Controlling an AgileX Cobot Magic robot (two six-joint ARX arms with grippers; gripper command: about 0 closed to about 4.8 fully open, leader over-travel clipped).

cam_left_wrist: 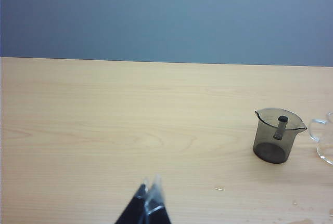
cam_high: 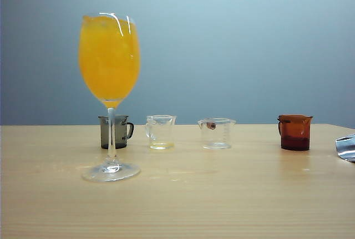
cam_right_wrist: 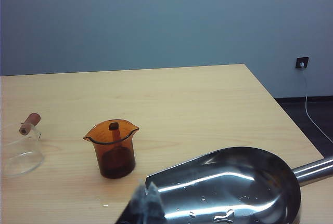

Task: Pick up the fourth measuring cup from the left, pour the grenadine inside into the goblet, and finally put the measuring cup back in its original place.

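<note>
On the table (cam_high: 233, 194) we see 4 small cups in a far row: a grey cup (cam_high: 115, 132), 2 clear cups (cam_high: 161, 132) (cam_high: 216, 133), then the red-brown cup (cam_high: 294, 132) at the right, standing alone with dark grenadine (cam_right_wrist: 115, 165) low inside. The goblet (cam_high: 110, 95), full of orange juice (cam_high: 109, 59), stands nearer, in front of the grey cup. A steel scoop (cam_right_wrist: 234, 187) lies near the right tool (cam_right_wrist: 146, 195), which is closed and empty. The left tool (cam_left_wrist: 148, 197) also sits closed, holding nothing.
</note>
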